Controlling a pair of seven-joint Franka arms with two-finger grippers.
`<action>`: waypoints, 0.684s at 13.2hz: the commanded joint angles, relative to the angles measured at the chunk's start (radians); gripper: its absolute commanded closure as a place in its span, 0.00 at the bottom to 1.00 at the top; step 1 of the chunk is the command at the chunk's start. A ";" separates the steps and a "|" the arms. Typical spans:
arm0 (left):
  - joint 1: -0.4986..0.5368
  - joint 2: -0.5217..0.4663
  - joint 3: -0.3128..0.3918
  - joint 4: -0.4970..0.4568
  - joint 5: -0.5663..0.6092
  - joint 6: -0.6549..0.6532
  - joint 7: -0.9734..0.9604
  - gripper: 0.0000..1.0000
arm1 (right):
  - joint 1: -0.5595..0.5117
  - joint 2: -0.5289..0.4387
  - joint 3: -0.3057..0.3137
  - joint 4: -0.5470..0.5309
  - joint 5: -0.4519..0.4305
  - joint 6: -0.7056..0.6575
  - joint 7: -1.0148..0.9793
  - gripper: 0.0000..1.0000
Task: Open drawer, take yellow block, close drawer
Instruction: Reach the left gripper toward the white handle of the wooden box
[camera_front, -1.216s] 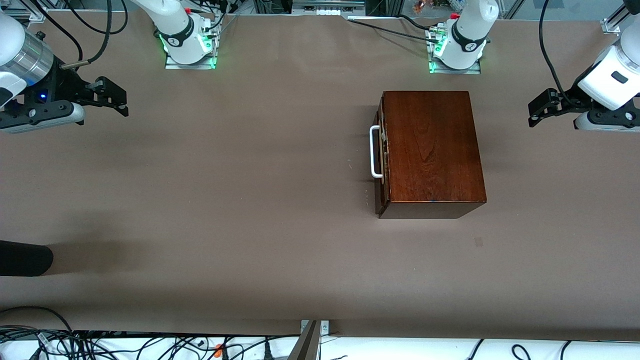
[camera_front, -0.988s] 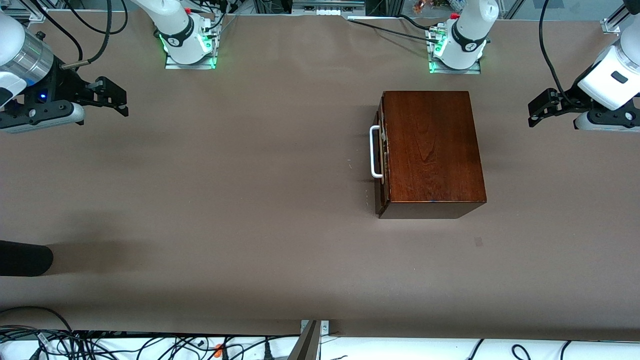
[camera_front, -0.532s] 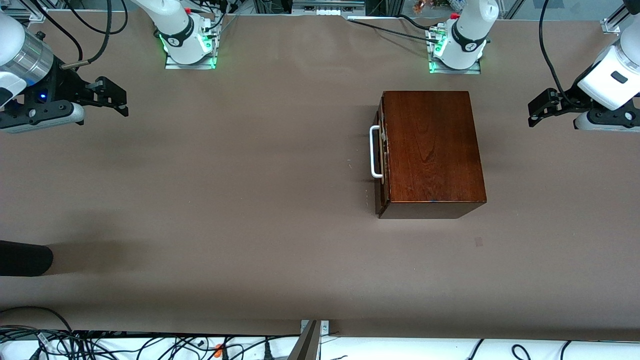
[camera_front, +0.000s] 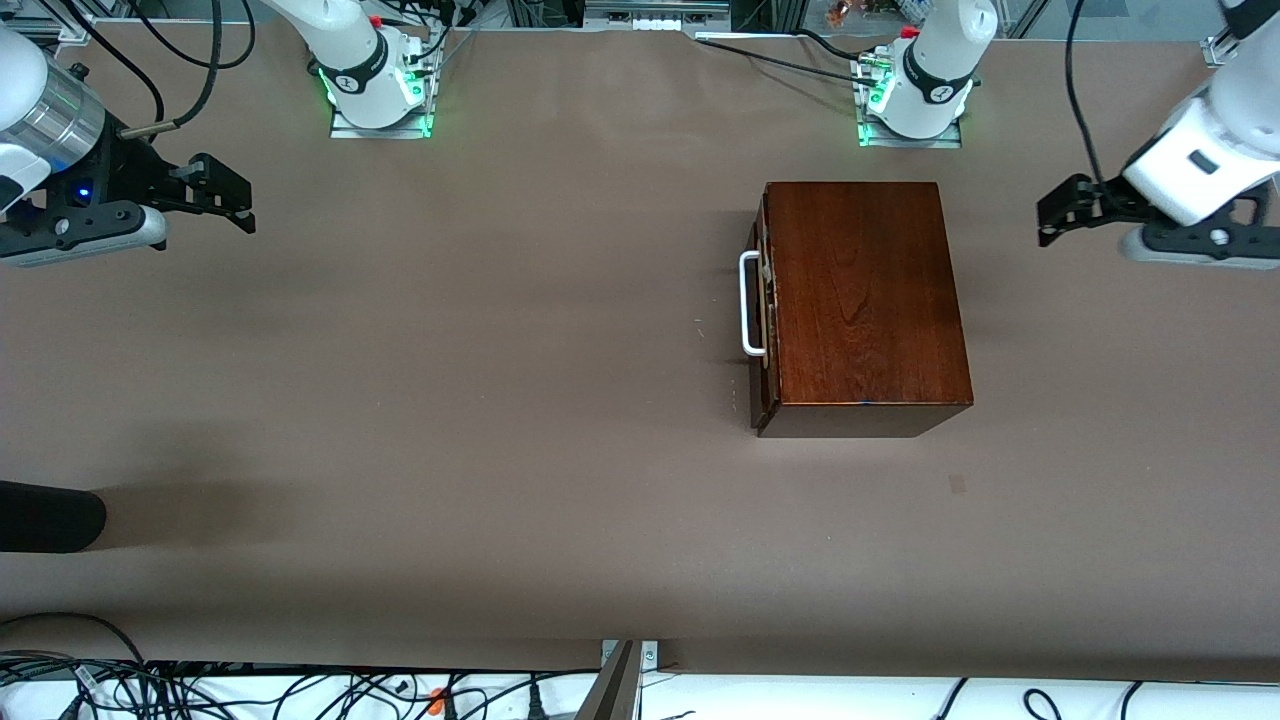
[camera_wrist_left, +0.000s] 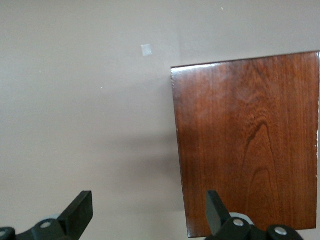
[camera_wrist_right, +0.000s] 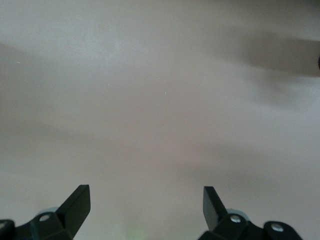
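Note:
The dark reddish-brown wooden box (camera_front: 865, 300) stands toward the left arm's end of the table. Its drawer (camera_front: 762, 310) is shut, and the white bar handle (camera_front: 746, 304) faces the right arm's end. The yellow block is hidden. My left gripper (camera_front: 1052, 212) is open and empty, up over the table beside the box on the side away from the handle. The left wrist view shows the box top (camera_wrist_left: 250, 140) past the open left gripper (camera_wrist_left: 149, 212). My right gripper (camera_front: 235, 195) is open and empty at the right arm's end of the table, waiting; it shows over bare table in its wrist view (camera_wrist_right: 146, 205).
A dark object (camera_front: 45, 516) juts in at the table edge at the right arm's end, nearer the front camera. The two arm bases (camera_front: 375, 85) (camera_front: 915, 95) stand along the edge farthest from the camera. Cables (camera_front: 200, 685) lie past the near edge.
My left gripper has moved a little toward the box. The right arm, box and drawer have not moved.

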 joint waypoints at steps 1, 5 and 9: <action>-0.007 0.048 -0.052 0.012 0.005 -0.004 -0.002 0.00 | -0.001 0.005 0.001 0.020 -0.006 -0.010 0.014 0.00; -0.043 0.114 -0.191 0.019 0.024 0.091 -0.204 0.00 | -0.001 0.005 0.001 0.020 -0.006 -0.010 0.014 0.00; -0.146 0.212 -0.253 0.026 0.071 0.183 -0.434 0.00 | -0.001 0.005 0.001 0.020 -0.006 -0.011 0.012 0.00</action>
